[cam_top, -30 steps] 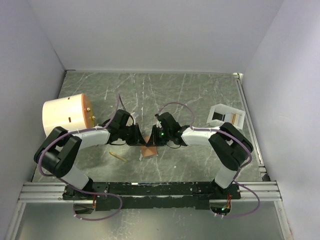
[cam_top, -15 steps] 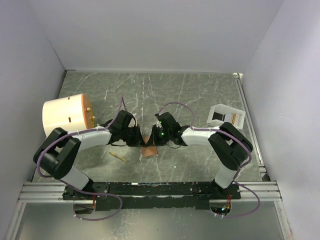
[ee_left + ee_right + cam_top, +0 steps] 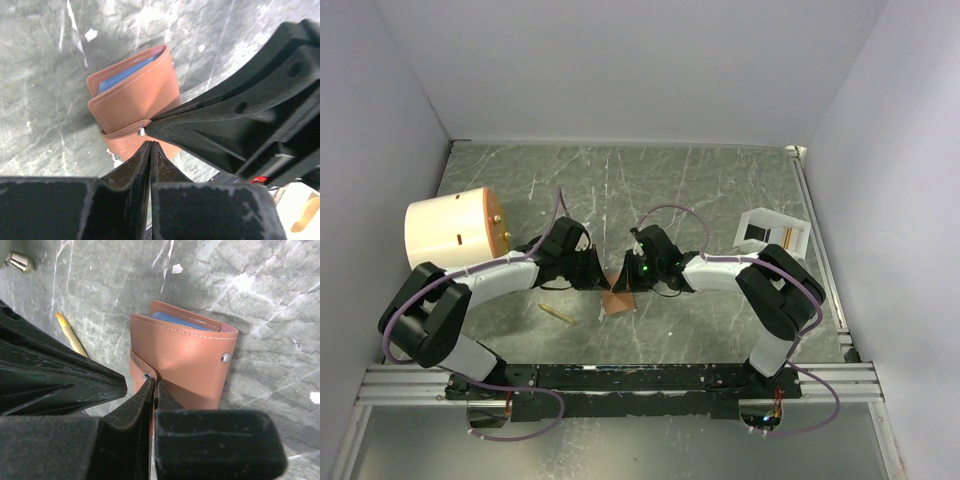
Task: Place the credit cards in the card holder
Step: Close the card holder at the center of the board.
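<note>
Two closed claws meet at the card holder [image 3: 618, 300], mid-table.
Tips of the right gripper [image 3: 151, 382] touch its snap tab [image 3: 140, 365]; any pinch is hidden. A blue credit card [image 3: 179, 321] edge peeks at 12 o'clock; marble table [image 3: 720, 190] stretches beyond.

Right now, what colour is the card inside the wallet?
Blue; the card shows best in left wrist view.

Top external camera sits high behind the arm bases, facing steeply down over the whole grey-green marbled table [image 3: 720, 190]. Wrist cameras look down past the left hand [image 3: 150, 150] and right hand [image 3: 153, 387] at very close range. All three views share the small tan-brown leather folding card holder [image 3: 618, 301].
</note>
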